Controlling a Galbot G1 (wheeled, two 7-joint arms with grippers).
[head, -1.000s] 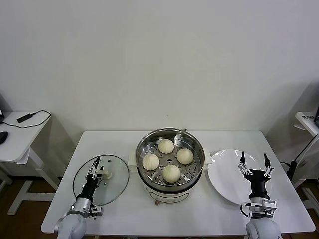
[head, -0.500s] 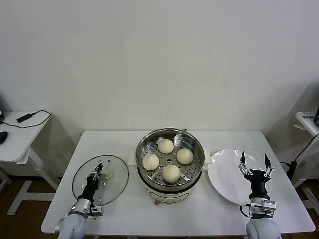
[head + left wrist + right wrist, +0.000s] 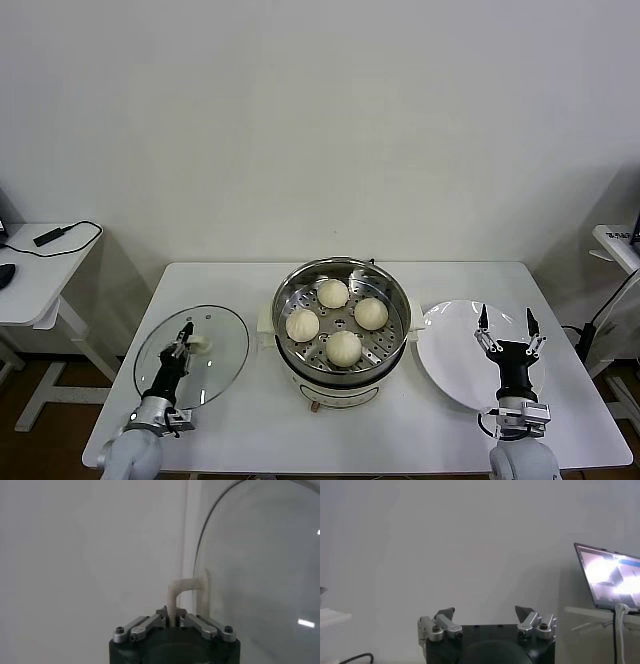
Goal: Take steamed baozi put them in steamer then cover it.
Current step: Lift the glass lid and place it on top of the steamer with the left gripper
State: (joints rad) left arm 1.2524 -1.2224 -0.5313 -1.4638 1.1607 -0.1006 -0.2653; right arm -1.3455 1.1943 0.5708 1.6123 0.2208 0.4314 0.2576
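Observation:
Four cream-white baozi (image 3: 343,346) lie on the perforated tray inside the steel steamer (image 3: 341,275) at the table's middle. The glass cover (image 3: 215,330) lies flat at the left, on the table. My left gripper (image 3: 183,337) is shut on the cover's white handle (image 3: 198,344). In the left wrist view the gripper (image 3: 171,613) clamps the handle (image 3: 186,586), with the glass cover (image 3: 260,570) beside it. My right gripper (image 3: 506,326) is open and empty, pointing up over the white plate (image 3: 455,350); it also shows in the right wrist view (image 3: 484,614).
The white plate lies empty at the right of the steamer. A side table (image 3: 35,270) with a cable stands at the far left. A laptop (image 3: 610,577) shows in the right wrist view.
My left gripper has closed on the cover's handle and shifted the cover a little to the left. The right arm has barely moved.

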